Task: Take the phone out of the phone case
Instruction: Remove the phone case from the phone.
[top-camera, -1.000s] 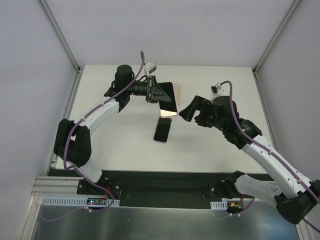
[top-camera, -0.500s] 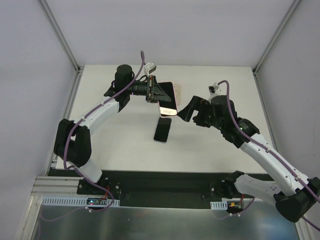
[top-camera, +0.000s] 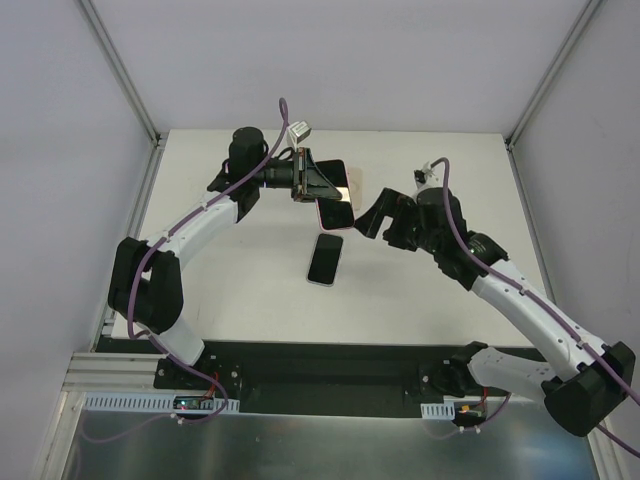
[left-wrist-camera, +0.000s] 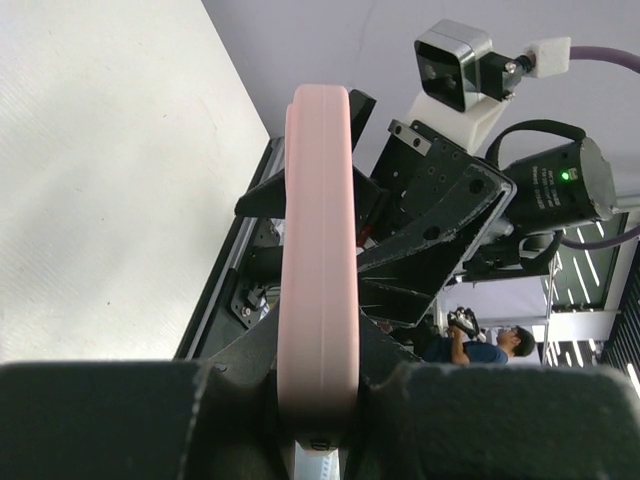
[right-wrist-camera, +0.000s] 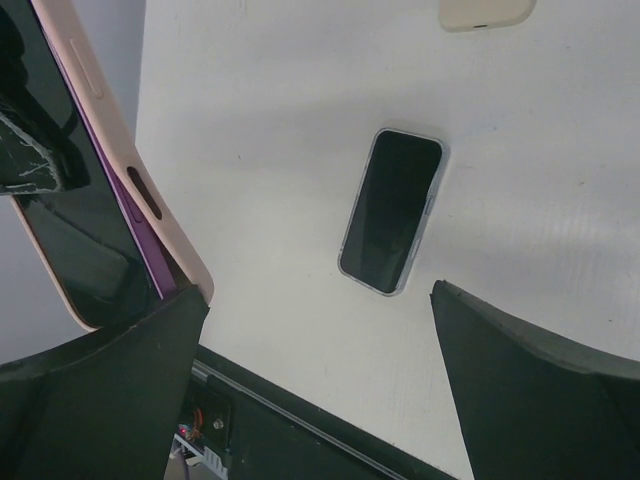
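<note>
Your right arm (top-camera: 520, 300) is the big mover: it swings left and a touch farther up the table (top-camera: 220, 280) than a second ago. That brings the right gripper (top-camera: 370, 218) in just beside the held handset, its fingers spread wide with nothing between them. Your left arm (top-camera: 200, 220) barely shifts. The left gripper (top-camera: 322, 188) stays clamped on the pink phone case (left-wrist-camera: 318, 250), which sits about as high as before, up off the table at the far middle. The phone (right-wrist-camera: 70, 230) is still inside that case, its dark screen facing the right wrist camera. The second phone (top-camera: 324, 259) lies flat on the table where it was, near of the held one, screen up.

Now the blind spots. The left wrist view shows the case edge-on only, so the screen is out of sight there, and the left fingers (left-wrist-camera: 130, 420) are a dark blur along the bottom. In the right wrist view the held handset is cut by the left edge. A purple strip runs along its rim, but you can't tell whether the phone has lifted at all. A cream object (right-wrist-camera: 485, 12) is clipped at the top, unidentifiable.
</note>
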